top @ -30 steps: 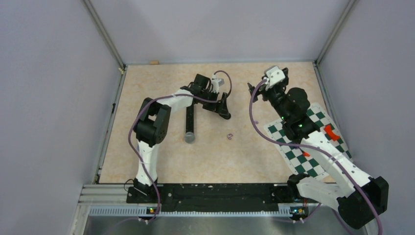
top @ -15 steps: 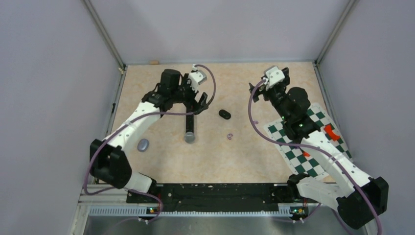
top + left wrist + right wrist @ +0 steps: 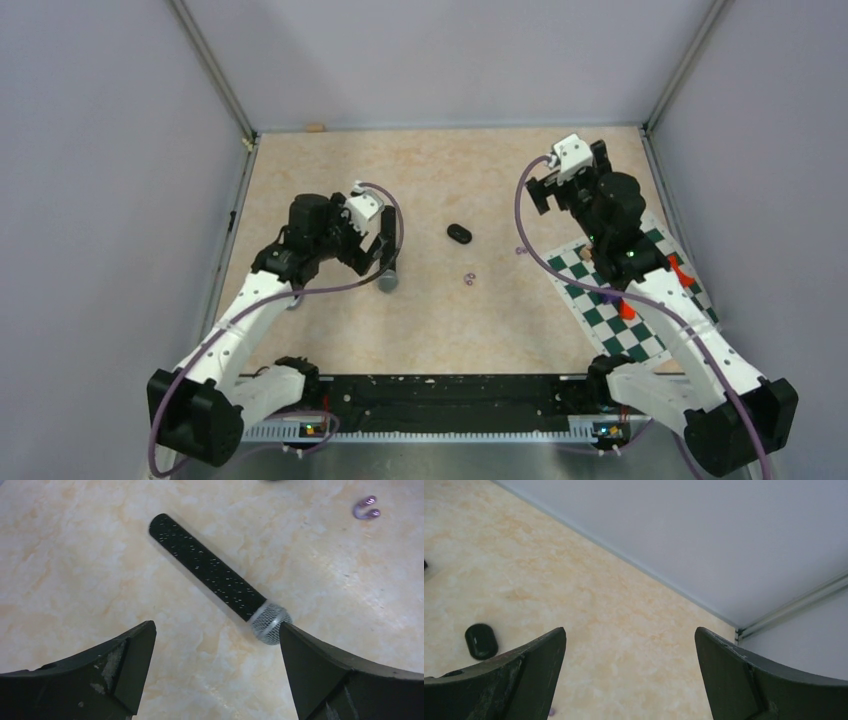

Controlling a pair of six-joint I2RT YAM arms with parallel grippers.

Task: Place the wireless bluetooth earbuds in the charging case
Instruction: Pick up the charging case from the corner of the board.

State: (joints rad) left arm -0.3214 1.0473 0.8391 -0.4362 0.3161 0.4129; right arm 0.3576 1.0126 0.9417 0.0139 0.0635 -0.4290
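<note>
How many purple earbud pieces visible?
2: one small purple ring-like piece right of the black microphone's mesh head; another purple speck near the right end effector. Others may be hidden.

Left hand [image 3: 215, 630], right hand [image 3: 629, 632], seemingly agape

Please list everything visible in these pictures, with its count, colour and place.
microphone: one, black with silver head, under the left gripper
rings: too small to count, purple, table centre
oval piece: one, black, just beyond the rings
mat: one, green and white checks, right side
red pieces: at least two, on the mat
table: one, beige
left gripper: black, open
right gripper: black, open, far right
</note>
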